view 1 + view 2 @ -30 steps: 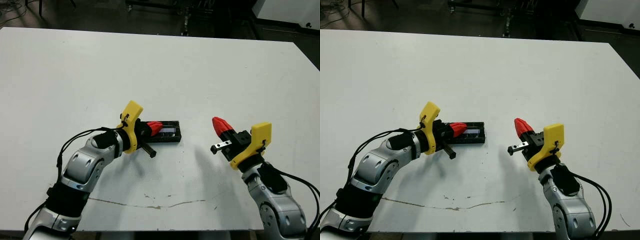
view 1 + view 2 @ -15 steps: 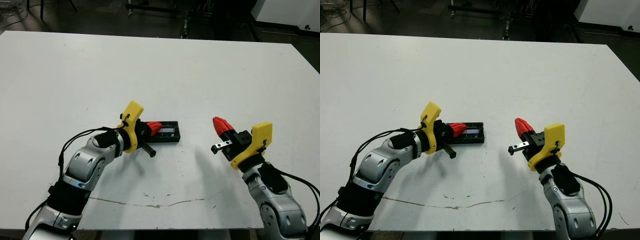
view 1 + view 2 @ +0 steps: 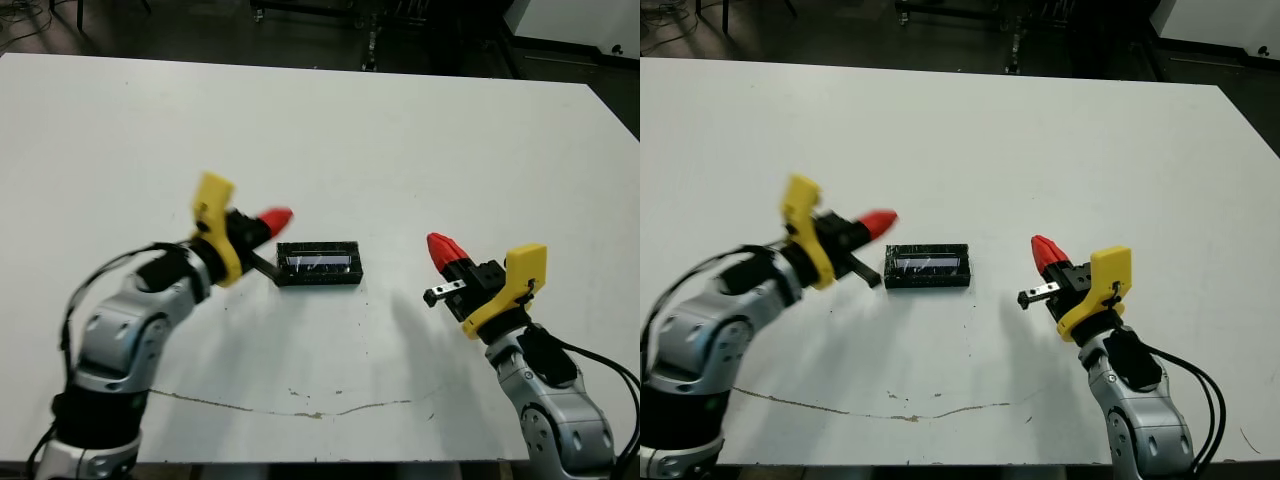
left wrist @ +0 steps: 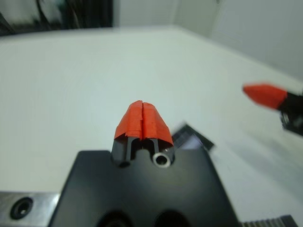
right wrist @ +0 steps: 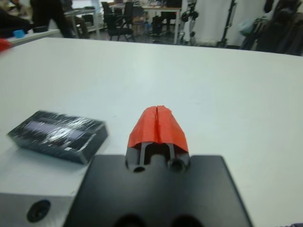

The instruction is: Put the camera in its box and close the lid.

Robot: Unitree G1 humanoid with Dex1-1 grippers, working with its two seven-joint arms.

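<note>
The left gripper (image 3: pixel 275 217) has pulled back off the box (image 3: pixel 319 264) since half a second ago: then its red tips lay over the box's nine o'clock end, now they hang clear of it, toward ten o'clock and apart from it. The box sits alone near the middle of the bench (image 3: pixel 420 130), with the glossy crinkled lid (image 5: pixel 57 129) covering its top; the camera cannot be seen, so presumably it is inside. My judgement is that the closing is done, or nearly, and the arm is retreating. The left fingers (image 4: pixel 142 120) are pressed together, holding nothing. The right gripper (image 3: pixel 443 247), at the box's three o'clock and well apart, also has its fingers (image 5: pixel 157 125) pressed together, empty.
</note>
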